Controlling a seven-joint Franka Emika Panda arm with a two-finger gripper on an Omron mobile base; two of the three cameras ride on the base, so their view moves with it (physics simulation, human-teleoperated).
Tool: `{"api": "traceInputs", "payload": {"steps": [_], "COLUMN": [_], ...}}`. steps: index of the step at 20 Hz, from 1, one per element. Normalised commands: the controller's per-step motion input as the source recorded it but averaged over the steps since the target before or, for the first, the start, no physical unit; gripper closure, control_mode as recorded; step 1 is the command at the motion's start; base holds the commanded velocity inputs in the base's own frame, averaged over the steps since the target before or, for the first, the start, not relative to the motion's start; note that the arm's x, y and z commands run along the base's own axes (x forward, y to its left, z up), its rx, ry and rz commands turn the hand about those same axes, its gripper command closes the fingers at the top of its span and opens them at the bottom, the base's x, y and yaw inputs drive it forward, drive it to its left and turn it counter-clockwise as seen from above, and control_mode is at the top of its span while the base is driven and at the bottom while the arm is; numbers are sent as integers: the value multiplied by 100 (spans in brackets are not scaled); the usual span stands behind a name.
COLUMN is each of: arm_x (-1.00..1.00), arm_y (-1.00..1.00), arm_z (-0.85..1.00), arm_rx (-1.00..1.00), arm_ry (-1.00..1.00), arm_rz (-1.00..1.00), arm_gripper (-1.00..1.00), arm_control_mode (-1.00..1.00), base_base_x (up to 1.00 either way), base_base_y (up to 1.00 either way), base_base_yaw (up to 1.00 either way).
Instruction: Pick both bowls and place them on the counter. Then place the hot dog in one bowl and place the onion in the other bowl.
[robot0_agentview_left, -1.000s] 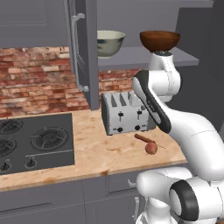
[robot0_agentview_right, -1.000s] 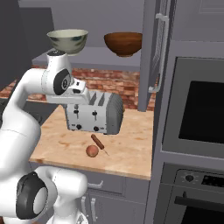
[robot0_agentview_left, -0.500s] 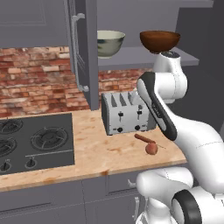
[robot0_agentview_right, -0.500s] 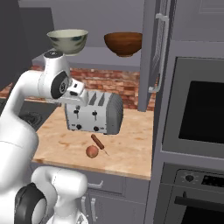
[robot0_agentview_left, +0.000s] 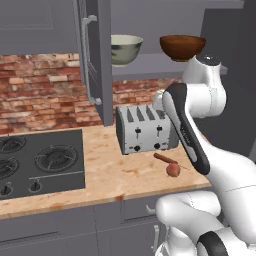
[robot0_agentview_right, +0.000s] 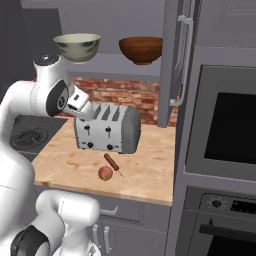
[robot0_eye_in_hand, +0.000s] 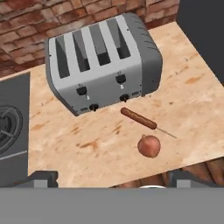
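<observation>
Now that the gripper (robot0_eye_in_hand: 105, 180) has spread wide open and holds nothing, both bowls (robot0_agentview_left: 124, 49) (robot0_agentview_left: 182, 46) still wait on the shelf, unpicked

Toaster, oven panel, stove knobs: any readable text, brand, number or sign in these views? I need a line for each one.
None can be read.
Toaster: dark knobs and levers on its front, no lettering visible.
Oven control panel: small marks beside the dial, too small and blurred to read.
Stove top: knobs without legible markings.
Bowls on the shelf, hot dog, onion: no print.
</observation>
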Motion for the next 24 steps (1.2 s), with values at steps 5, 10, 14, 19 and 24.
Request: {"api": "traceInputs", "payload": {"steps": [5, 10, 14, 19, 24], "arm_x": [-17, -20, -15, -2, 1], "arm_y": [0, 0, 3, 0, -1], "arm_z": [57, 46, 29, 36, 36], "arm_rx": [8, 20, 25, 21, 14], "arm_ry": [-2, -1, -17, -14, -10], "arm_rz": [-24, -26, -24, -15, -9], "arm_gripper": [-100, -100, -100, -100, -100], "arm_control_mode": [-100, -100, -100, -100, -100], "base_base_x": [0, 0, 0, 0, 0], "base_base_y": [0, 0, 0, 0, 0], "base_base_yaw": [0, 0, 0, 0, 0]}}
